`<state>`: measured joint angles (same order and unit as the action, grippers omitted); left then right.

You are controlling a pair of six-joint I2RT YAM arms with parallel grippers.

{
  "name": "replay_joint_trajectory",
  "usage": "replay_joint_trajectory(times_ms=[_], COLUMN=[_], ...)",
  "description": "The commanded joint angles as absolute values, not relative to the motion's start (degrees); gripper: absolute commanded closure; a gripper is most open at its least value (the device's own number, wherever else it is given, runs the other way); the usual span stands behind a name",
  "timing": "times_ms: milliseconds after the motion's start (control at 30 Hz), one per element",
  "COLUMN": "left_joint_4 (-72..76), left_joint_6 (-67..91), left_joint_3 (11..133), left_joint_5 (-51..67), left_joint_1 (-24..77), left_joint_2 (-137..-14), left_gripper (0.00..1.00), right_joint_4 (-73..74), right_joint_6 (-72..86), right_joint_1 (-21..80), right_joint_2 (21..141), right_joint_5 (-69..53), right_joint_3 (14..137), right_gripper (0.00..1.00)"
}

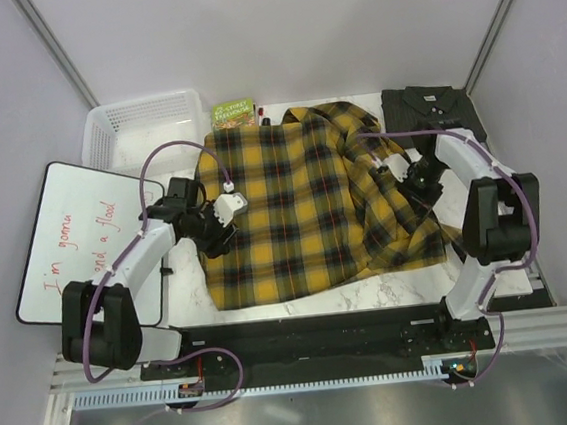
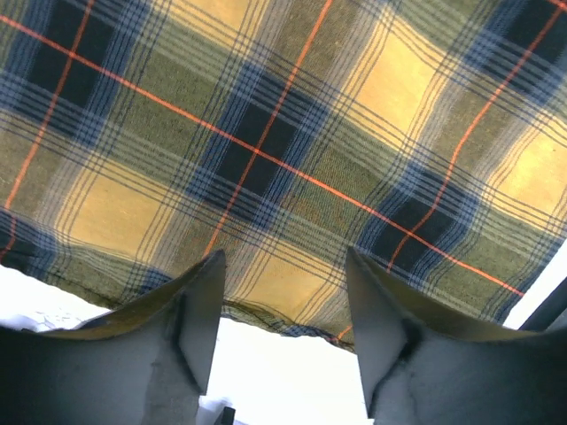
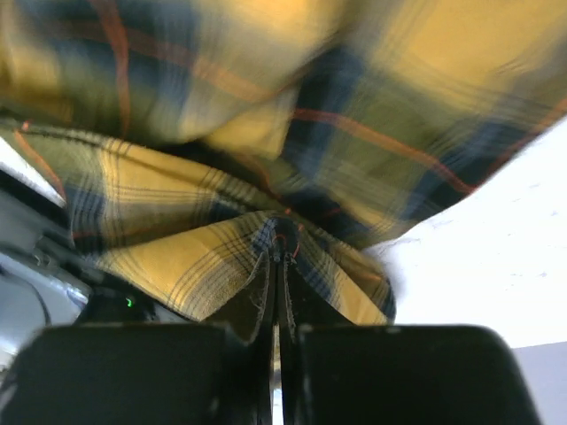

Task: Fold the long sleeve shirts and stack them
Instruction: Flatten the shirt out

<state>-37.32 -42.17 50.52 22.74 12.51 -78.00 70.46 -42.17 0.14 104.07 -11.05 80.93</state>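
Roughly halfway: dark grey shirt point(image 1: 432, 108) looks folded; plaid shirt point(image 1: 293, 211) mid-fold, right gripper point(image 3: 279, 248) clamped on it, left gripper point(image 2: 283, 266) apart.

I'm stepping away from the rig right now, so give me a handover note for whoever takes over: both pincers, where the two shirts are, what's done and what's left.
Left pincer: open, at the left edge of the plaid shirt, hem just ahead of its fingers, nothing gripped.
Right pincer: shut on a fold of the plaid shirt at its right side.
Plaid shirt: spread over the middle of the table, right side bunched.
Grey shirt: far right corner, looks already folded.
Left: fold the plaid shirt, then stack the two.
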Motion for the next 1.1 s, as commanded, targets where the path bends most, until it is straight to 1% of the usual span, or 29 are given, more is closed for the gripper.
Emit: replay_joint_trajectory(times_ms=[0,33,67,100,133,167,200,233,267,300,333,400,433,500,533,567,600,633,667,767,800,833,900,933,1067], left_joint_4=[-35.16,-35.16,-35.24,-35.33,-35.42,-35.42,-35.59,-35.77,-35.86,-36.12,-36.47,-37.35,-38.83,-39.2,-39.2,-39.11,-39.2,-39.2,-38.59,-35.69,-35.42,-35.16,-34.63,-34.45,-33.58], left_joint_6=[-40.6,-41.04,-41.13,-41.22,-41.31,-41.31,-41.22,-41.22,-41.31,-41.31,-41.13,-41.48,-41.92,-42.45,-42.19,-41.93,-41.49,-41.4,-41.4,-39.2,-38.5,-38.06,-37.27,-37.18,-36.65], left_joint_3=[49.75,49.4,49.05,48.61,48.43,48.43,48.6,48.78,49.21,49.48,49.74,50.8,51.24,51.59,51.68,51.85,52.03,52.03,52.21,52.64,53.08,53.43,53.88,53.79,52.83], left_joint_5=[19.78,19.6,19.34,19.16,19.07,18.99,18.9,18.81,19.07,19.33,19.51,21.87,23.54,28.9,30.4,33.02,33.92,34.36,34.02,29.29,28.05,26.82,23.83,22.95,17.86], left_joint_1=[12.57,12.66,12.66,12.66,12.66,12.66,12.74,12.74,12.66,12.66,12.74,12.74,12.74,12.74,12.74,12.83,12.83,12.92,13.01,13.1,13.18,13.1,13.1,13.18,13.01], left_joint_2=[-78.92,-79.01,-79.19,-79.36,-79.71,-79.89,-80.15,-80.42,-80.42,-80.42,-80.42,-79.98,-79.55,-77.35,-76.82,-76.29,-76.03,-76.29,-76.64,-78.66,-80.32,-80.94,-82.35,-83.4,-86.22], left_gripper=[0.45,0.48,0.5,0.51,0.53,0.54,0.54,0.54,0.54,0.54,0.54,0.52,0.5,0.47,0.45,0.44,0.44,0.44,0.44,0.44,0.45,0.45,0.46,0.46,0.46], right_joint_4=[83.67,83.67,83.67,83.67,83.58,83.58,83.58,83.5,83.5,83.5,82.71,82.71,82.97,83.49,83.5,83.41,83.06,80.62,78.94,70.24,68.57,66.38,64.7,61.47,54.68], right_joint_6=[-56.41,-61.39,-64.13,-66.51,-70.19,-71.53,-72.85,-73.64,-74.17,-74.01,-73.22,-69.44,-68.48,-67.16,-66.28,-65.31,-62.08,-60.48,-58.9,-52.05,-47.94,-46.33,-43.87,-41.77,-40.08], right_joint_1=[0.26,1.22,2.36,3.94,7.78,9.48,11.15,13.77,14.58,14.94,14.94,14.85,13.81,11.61,10.04,9.76,9.76,9.41,8.88,5.11,4.14,2.65,2.02,2.02,2.02], right_joint_2=[88.36,85.11,78.2,74.92,71.66,65.98,63.31,61.02,57.95,57.31,57.39,60.54,62.04,66.26,67.84,71.68,73.89,76.35,81.34,91.47,94.1,99.44,103.87,106.5,110.03], right_joint_5=[-13.19,-11.62,-8.73,-7.66,-7.21,-7.12,-7.55,-7.99,-8.52,-9.13,-9.23,-9.49,-11.23,-15.62,-18.69,-19.33,-19.25,-17.68,-17.06,-16.0,-16.43,-16.78,-16.53,-15.57,-9.76], right_joint_3=[76.57,74.46,69.22,66.47,61.57,59.61,58.02,56.53,56.77,57.47,60.61,65.37,70.87,76.44,80.03,80.94,81.38,80.78,80.25,81.55,83.04,86.97,90.25,91.05,88.08], right_gripper=[1.0,1.0,1.0,1.0,0.98,0.95,0.9,0.84,0.73,0.57,0.34,0.3,0.28,0.25,0.19,0.19,0.22,0.27,0.3,0.4,0.46,0.5,0.56,0.62,0.68])
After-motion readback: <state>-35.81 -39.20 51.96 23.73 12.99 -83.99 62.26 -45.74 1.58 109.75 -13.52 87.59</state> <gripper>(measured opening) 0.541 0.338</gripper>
